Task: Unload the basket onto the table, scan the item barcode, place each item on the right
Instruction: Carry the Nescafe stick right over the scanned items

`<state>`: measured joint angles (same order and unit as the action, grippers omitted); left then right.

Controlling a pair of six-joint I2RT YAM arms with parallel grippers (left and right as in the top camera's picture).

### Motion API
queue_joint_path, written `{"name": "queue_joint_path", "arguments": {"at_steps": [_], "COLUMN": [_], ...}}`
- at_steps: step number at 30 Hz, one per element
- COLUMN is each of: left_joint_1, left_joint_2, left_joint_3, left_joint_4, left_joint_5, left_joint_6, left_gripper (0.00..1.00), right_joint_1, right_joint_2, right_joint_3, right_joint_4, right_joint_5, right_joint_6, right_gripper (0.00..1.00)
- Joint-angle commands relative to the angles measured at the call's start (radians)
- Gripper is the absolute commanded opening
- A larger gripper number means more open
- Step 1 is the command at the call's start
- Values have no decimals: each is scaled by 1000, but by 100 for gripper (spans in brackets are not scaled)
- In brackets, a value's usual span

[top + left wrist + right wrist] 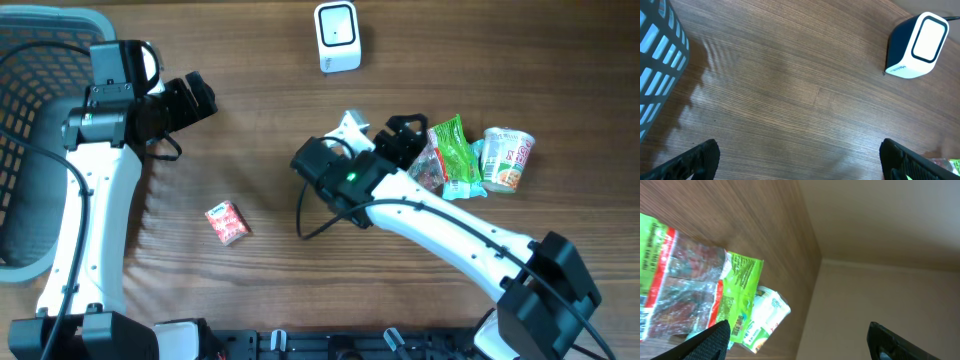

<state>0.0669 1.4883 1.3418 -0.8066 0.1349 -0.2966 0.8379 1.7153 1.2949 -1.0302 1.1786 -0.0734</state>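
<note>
While the right gripper (797, 330) stands spread, the packet (690, 285) lies just right of its fingers (710, 340), not between them. The left gripper (799, 147) gapes too.

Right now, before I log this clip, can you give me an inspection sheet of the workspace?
Surface: wooden table, bare between things, no spills seen.
Job's things: white scanner at the far edge; small red packet alone near the middle; green bag and noodle cup together on the right.
Clutter: nothing seen.
Grippers: left gripper open, empty, over bare table; right gripper open, empty, beside the green bag.
Cables: black cable looping off the right arm; another crossing the basket.
Surroundings: basket at the left edge; plain wall beyond the table.
</note>
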Motion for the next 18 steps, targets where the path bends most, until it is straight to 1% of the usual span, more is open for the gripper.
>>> {"name": "queue_joint_path", "arguments": {"at_steps": [1,2,3,4,5,6,7,8,9,10,11,15,17,18], "left_joint_1": [7,7,7,7,7,7,7,7,7,7,7,7,7,7], "left_joint_2": [-7,-7,-7,-7,-7,-7,-7,-7,-7,-7,-7,-7,-7,-7], "left_joint_3": [6,6,6,6,6,6,6,6,6,6,6,6,6,6], "left_joint_4": [3,3,3,3,3,3,3,3,3,3,3,3,3,3], "left_joint_5": [-2,-2,-2,-2,-2,-2,-2,-2,-2,-2,-2,-2,-2,-2], "left_joint_6": [13,13,13,13,13,13,13,13,13,13,13,13,13,13], "left_gripper": [100,100,100,100,100,100,100,100,100,100,100,100,100,100], "right_joint_1": [-28,-31,-38,-48,-55,-65,-69,-69,-70,-74,-86,-146,-192,-215], "right_joint_2": [-11,-11,-11,-10,-10,-9,-7,-4,-2,0,6,40,61,68], "right_joint_3": [10,10,10,8,5,0,-10,-19,-37,-59,-90,-195,-233,-252], "right_joint_4": [35,57,100,154,191,232,257,266,272,280,305,404,434,455], "right_joint_5": [-237,-405,-653,-922,-1052,-1143,-1148,-1138,-1100,-1065,-1069,-1171,-1205,-1225], "right_joint_6": [2,2,3,10,44,143,251,280,343,415,460,523,539,539], "right_gripper": [86,79,67,50,48,50,51,51,48,39,34,35,38,44]}}
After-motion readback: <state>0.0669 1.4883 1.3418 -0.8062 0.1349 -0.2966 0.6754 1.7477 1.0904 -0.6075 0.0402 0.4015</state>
